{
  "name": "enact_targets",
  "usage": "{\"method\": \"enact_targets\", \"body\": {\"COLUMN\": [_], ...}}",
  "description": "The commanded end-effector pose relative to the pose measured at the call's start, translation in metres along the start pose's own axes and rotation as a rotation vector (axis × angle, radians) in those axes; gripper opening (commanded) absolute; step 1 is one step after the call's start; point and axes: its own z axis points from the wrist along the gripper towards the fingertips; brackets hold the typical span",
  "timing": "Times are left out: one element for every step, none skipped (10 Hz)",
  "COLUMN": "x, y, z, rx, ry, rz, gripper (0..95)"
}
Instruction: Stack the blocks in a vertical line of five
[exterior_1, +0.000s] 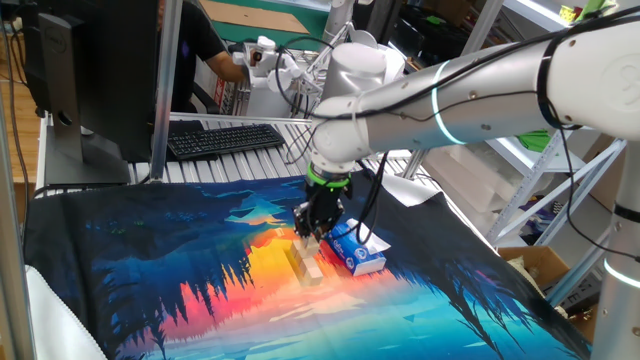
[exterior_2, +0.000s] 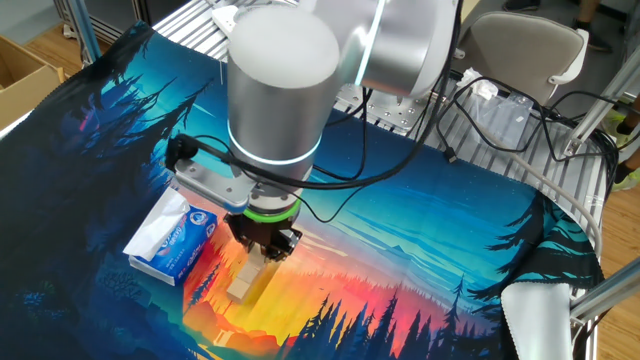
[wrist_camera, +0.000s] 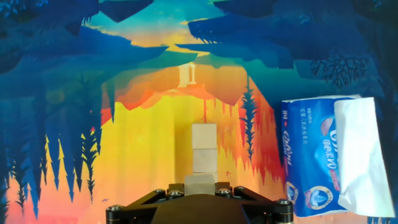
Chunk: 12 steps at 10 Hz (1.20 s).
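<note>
- The silver arm reaches across from the side, its wrist bent over.
- The gripper points straight down, low over the table.
- Its dark fingers stand narrowly apart, closed on a block.

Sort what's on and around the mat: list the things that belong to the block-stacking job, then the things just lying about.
Belongs to the job:
- row of blocks lying on the mat
- block in the hand
- hand, shut on that block

Just lying about:
- blue-and-white tissue pack beside the row
- keyboard behind the mat
- printed mat itself, only the work surface
</note>
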Motion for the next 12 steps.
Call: {"method": "enact_targets", "body": {"x": [0.001, 0.0009, 0.0009, 0.0009, 0.0008, 0.0007, 0.0007, 0.0007, 0.0007, 0.0007, 0.0007, 0.0007], "y": [0.0003, 0.0002, 0.0002, 0.0002, 0.0001, 0.0001, 0.0001, 0.0001, 0.0001, 0.0001, 0.0001, 0.0001], "z": [0.0023, 0.0024, 0.0025, 0.0025, 0.0027, 0.0029, 0.0031, 0.0031, 0.0031, 0.0031, 0.0031, 0.0031], "rx": [-0.004, -0.004, -0.005, -0.006, -0.006, -0.008, -0.008, -0.008, -0.008, -0.008, -0.008, -0.008], "ry": [-0.001, 0.001, 0.005, 0.006, 0.008, 0.009, 0.008, 0.008, 0.008, 0.008, 0.007, 0.009], "rz": [0.011, 0.018, 0.02, 0.022, 0.025, 0.025, 0.024, 0.023, 0.023, 0.024, 0.025, 0.026], "gripper": [0.0, 0.0, 0.0, 0.0, 0.0, 0.0, 0.0, 0.0, 0.0, 0.0, 0.0, 0.0]}}
